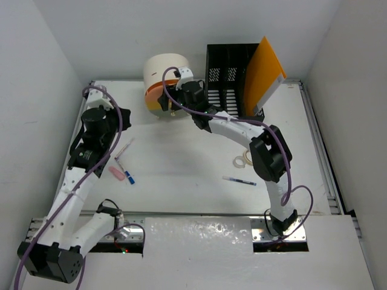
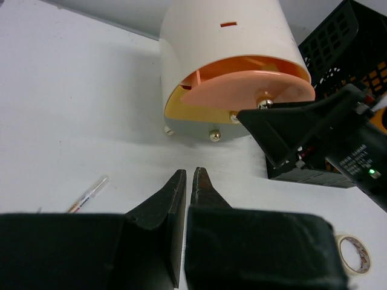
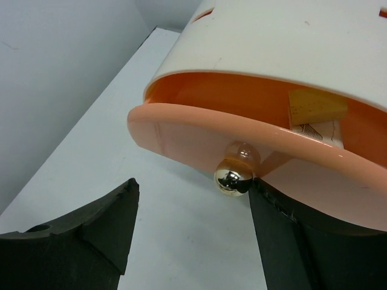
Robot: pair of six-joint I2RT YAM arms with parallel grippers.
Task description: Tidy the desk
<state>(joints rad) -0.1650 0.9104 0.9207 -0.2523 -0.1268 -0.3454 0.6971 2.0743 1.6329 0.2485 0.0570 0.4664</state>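
The white desk (image 1: 181, 199) has a foil strip (image 1: 199, 232) at its near edge. A cream round drawer box (image 1: 164, 71) stands at the back; its orange drawer (image 3: 199, 139) is pulled partly out, with a yellow pad (image 3: 314, 107) inside. My right gripper (image 3: 192, 184) is open at the drawer front, and the gold knob (image 3: 234, 175) sits just inside its right finger (image 3: 284, 241). My left gripper (image 2: 188, 172) is shut and empty, above bare desk in front of the box (image 2: 224, 36). In the top view it (image 1: 126, 115) is at the left.
A black mesh file rack (image 1: 233, 75) holding an orange folder (image 1: 263, 75) stands at the back right. Tape rolls (image 1: 243, 159) and a pen (image 1: 239, 180) lie mid-right. A pink-white pen (image 1: 124, 148), a pink marker (image 1: 116, 173) and a small blue item (image 1: 129, 177) lie left.
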